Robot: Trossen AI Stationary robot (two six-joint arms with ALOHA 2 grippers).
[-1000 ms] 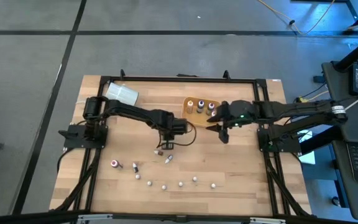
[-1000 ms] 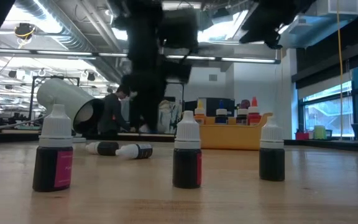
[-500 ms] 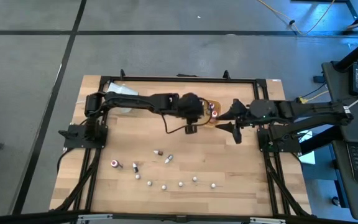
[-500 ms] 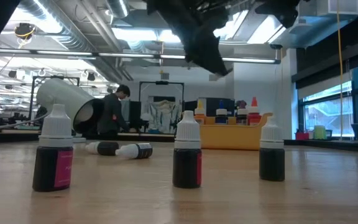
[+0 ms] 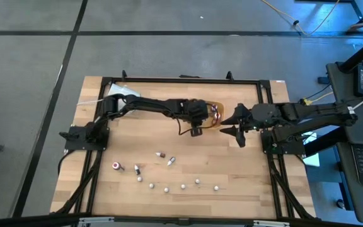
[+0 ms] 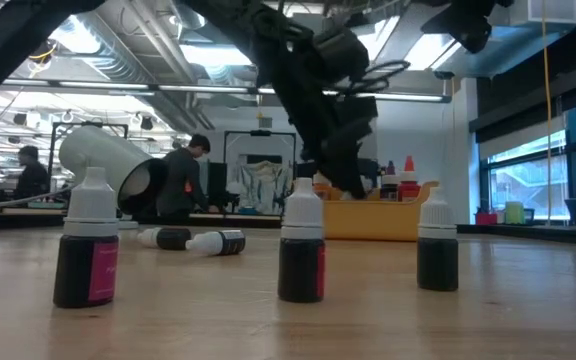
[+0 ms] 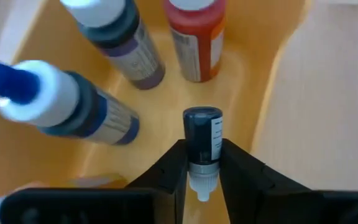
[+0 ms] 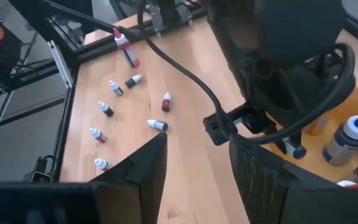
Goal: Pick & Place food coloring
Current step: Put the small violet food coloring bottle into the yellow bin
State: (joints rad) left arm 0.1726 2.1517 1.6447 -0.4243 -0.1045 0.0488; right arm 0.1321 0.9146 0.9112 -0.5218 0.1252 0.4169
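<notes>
My left gripper (image 7: 202,163) is clamped around a small dark vial (image 7: 202,140), low centre of the left wrist frame, above the yellow tray (image 7: 263,74). It looks light and slick (gripping mid-body suits). My right gripper (image 8: 194,168) waits, fingers apart.

Pale wood-grain table (image 5: 232,170) — smooth glossy orange plastic tray (image 7: 55,155) — matt black hand (image 7: 202,180).

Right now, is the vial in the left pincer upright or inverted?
Inverted: the vial sits nozzle-down between the left pincer fingers, over the tray.
</notes>
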